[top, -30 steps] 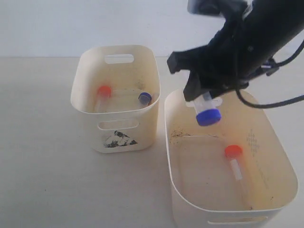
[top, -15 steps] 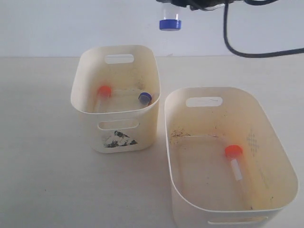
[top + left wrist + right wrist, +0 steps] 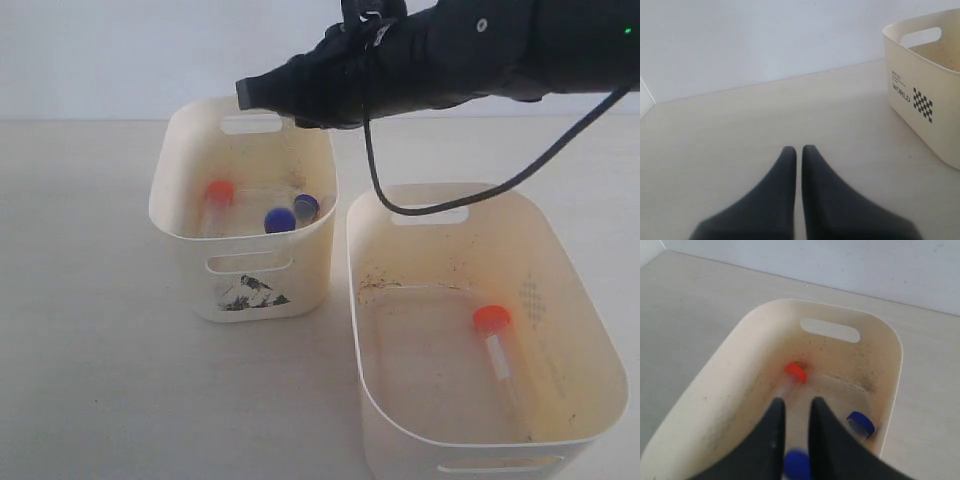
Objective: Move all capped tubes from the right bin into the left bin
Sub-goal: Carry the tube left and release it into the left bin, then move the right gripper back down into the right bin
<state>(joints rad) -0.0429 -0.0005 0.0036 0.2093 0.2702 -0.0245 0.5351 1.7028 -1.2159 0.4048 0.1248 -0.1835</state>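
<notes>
My right gripper [image 3: 246, 94] hangs open over the left bin [image 3: 165, 172], the smaller one with the torn sticker. A blue-capped tube [image 3: 279, 220] is below the fingers, inside the bin, apart from them; in the right wrist view it is a blurred blue cap [image 3: 796, 465] under my right gripper [image 3: 796, 402]. An orange-capped tube [image 3: 219, 191] and another blue-capped tube [image 3: 306, 207] lie on that bin's floor. One orange-capped tube [image 3: 491, 320] lies in the right bin [image 3: 356, 262]. My left gripper [image 3: 796, 149] is shut and empty over bare table.
The two bins stand close together, with the right arm and its black cable [image 3: 400, 205] reaching across above them. In the left wrist view a cream bin [image 3: 925, 75] with a checker print stands off to one side; which bin it is I cannot tell.
The right arm lifted the blue-capped tube out of the right bin, swung left over the left bin and let it go; the tube is now down inside the left bin.
</notes>
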